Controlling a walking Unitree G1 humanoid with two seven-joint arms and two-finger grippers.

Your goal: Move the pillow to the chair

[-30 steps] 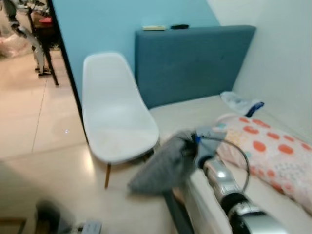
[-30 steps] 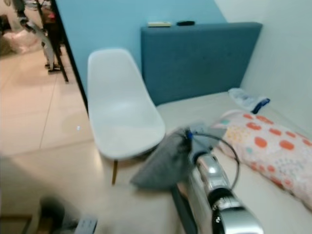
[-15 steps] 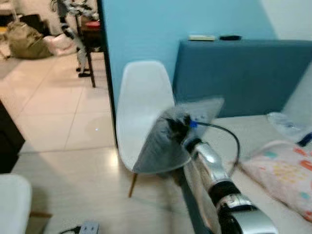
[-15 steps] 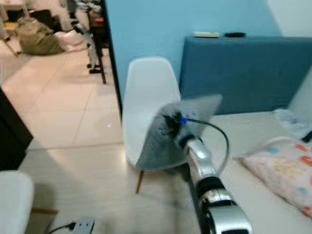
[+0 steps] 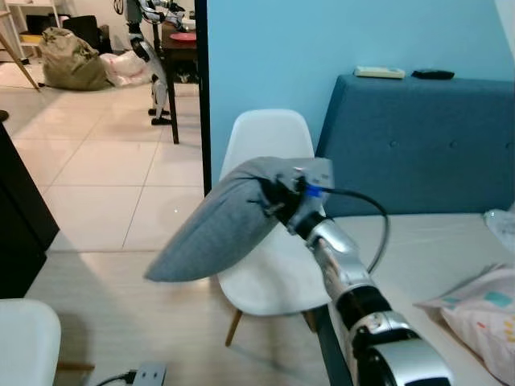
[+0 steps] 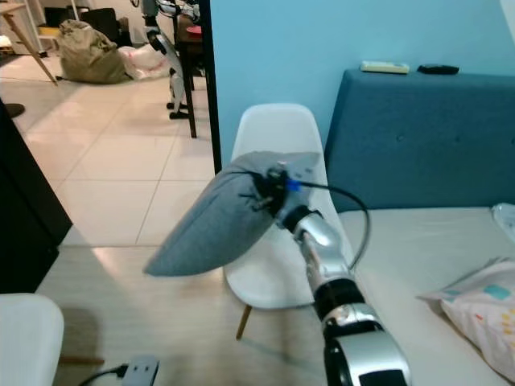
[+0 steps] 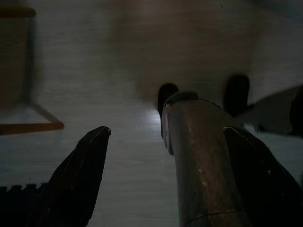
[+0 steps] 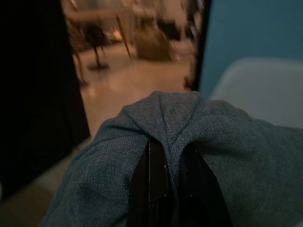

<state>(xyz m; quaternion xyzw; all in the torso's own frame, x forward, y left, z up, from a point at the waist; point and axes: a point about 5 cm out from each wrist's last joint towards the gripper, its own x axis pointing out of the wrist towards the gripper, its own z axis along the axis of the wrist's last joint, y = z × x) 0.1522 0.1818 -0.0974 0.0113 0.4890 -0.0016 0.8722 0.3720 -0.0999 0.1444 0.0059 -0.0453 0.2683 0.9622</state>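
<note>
Gripping the grey pillow (image 5: pixel 219 227) by a bunched fold of its cover, the right gripper (image 5: pixel 273 201) holds it up in the air in front of the white chair (image 5: pixel 273 273), with the silver right arm reaching forward from the lower right of the head views. The pillow hangs slanted from the pinch, its upper end at the gripper and its lower end drooping toward the robot's left, out over the pale floor (image 5: pixel 105 177); it overlaps the chair's backrest and the left part of the seat in the head views, but whether it touches the chair cannot be told. In the right wrist view the two black fingers (image 8: pixel 154 189) are pressed close together with grey-blue fabric gathered around them, and the chair's pale shell (image 8: pixel 255 94) shows beyond the cloth. The chair stands against a light blue wall (image 5: pixel 322 40), just beside a dark blue headboard (image 5: pixel 418 145) that has two small flat objects on its top edge. To the right lies a bed (image 5: pixel 418 249) with a patterned pillow (image 5: pixel 483 314) near its edge. The left gripper (image 7: pixel 165 156) hangs low over the floor in a dim wrist view, its black fingers (image 7: pixel 78 175) spread apart with a grey pole-like object visible between them.
</note>
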